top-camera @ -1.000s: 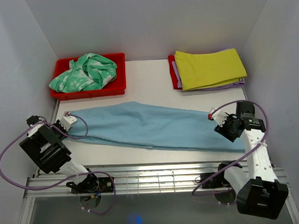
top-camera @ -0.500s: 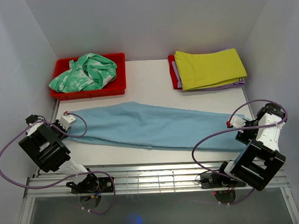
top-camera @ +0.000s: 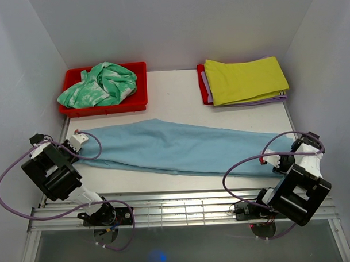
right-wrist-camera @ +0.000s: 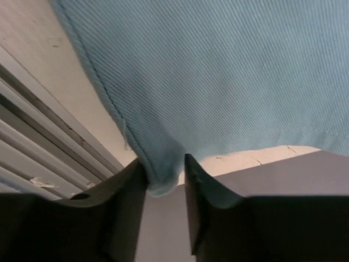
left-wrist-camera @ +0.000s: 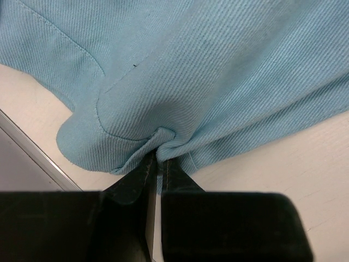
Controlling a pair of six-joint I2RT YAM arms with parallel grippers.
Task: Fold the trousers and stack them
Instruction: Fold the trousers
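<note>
At the left end of the trousers point(top-camera: 175, 147), the left gripper point(top-camera: 77, 139) is clamped on the cloth. In the left wrist view its jaws are pressed nearly together on a pinched pleat at the garment's rounded corner point(left-wrist-camera: 158, 161), which is judged to serve as an anchor, so that this end can be lifted and carried over. Behind that left end, close to it, a red bin point(top-camera: 140, 102) is seen holding a mint-green patterned garment point(top-camera: 101, 83). The trousers themselves are laid flat and long across the table point(top-camera: 180, 105), narrowing toward the right, a layout that suits a fold end to end. Behind the right end, a folded yellow-green cloth point(top-camera: 245, 79) is set on other folded pieces, probably the pile on which the finished fold is to be stacked. At the right end of the trousers, the right gripper point(top-camera: 279, 160) is placed at the near hem corner. In the right wrist view its jaws are set on either side of that corner point(right-wrist-camera: 163, 169), with cloth filling the gap, but whether they are pressed shut on it cannot be told.
</note>
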